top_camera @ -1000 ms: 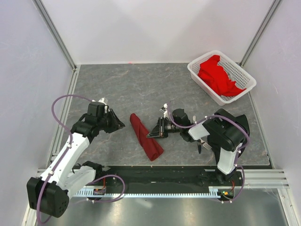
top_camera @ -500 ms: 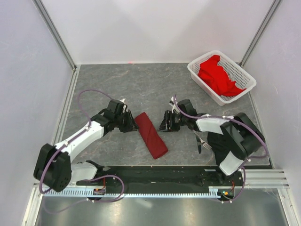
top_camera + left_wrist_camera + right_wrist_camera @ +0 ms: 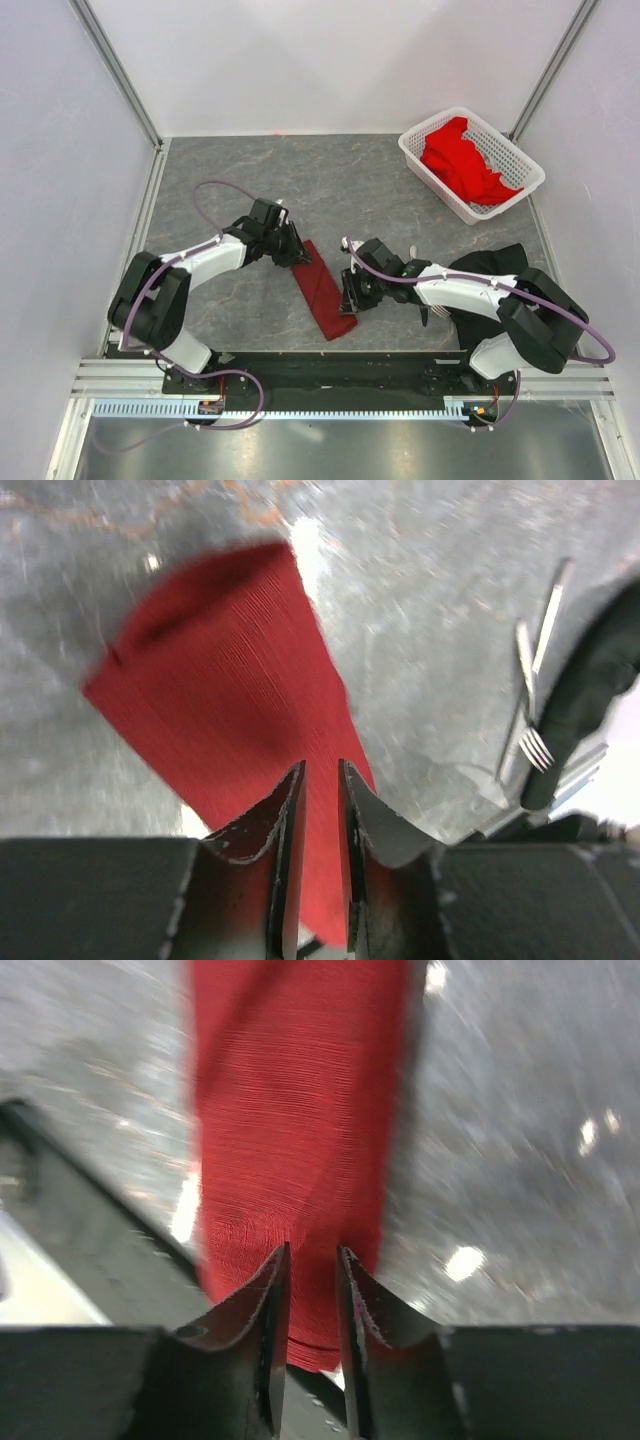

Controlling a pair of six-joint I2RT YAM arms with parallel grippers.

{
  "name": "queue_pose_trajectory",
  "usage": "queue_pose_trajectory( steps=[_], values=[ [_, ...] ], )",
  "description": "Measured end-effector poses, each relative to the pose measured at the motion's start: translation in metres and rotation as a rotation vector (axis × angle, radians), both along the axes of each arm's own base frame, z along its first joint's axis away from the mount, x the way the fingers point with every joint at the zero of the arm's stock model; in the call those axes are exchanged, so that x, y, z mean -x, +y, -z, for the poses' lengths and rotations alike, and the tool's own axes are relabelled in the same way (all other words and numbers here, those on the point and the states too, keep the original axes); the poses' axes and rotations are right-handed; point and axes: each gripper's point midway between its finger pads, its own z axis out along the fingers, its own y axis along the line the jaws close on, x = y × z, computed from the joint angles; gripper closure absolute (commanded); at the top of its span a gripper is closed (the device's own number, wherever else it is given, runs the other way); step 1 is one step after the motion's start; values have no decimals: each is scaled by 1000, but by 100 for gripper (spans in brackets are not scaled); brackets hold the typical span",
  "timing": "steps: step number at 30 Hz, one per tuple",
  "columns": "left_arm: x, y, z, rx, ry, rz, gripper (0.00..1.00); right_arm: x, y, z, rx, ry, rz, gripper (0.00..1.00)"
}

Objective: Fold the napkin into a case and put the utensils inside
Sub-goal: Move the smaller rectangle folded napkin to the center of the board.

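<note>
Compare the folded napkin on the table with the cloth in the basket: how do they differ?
The napkin is folded into a narrow, flat strip, while the cloth is a crumpled heap. The napkin lies on the table; the cloth sits in the white basket. The napkin looks a darker red and the cloth a brighter red. Both are plain red fabric.

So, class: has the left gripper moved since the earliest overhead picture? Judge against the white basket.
Yes. The left gripper has moved right, toward the side of the basket, and now sits at the far end of the folded napkin.
</note>
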Motion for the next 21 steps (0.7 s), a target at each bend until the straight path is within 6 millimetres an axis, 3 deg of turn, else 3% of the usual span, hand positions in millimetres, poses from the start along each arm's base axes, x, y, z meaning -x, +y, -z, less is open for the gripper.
queue_pose_trajectory(
  steps=[4,9,15,21],
  values=[
    [-5,-1,22,-28,39,-5,77,8,-21,22,76,9,44,70],
    [-6,0,28,-46,57,-4,77,2,-26,18,83,-31,65,67],
    [-20,-5,0,-37,-10,11,76,-3,-25,7,91,-59,73,66],
    [-14,-3,-51,12,-119,20,74,6,-9,-13,49,-95,37,67]
  ],
)
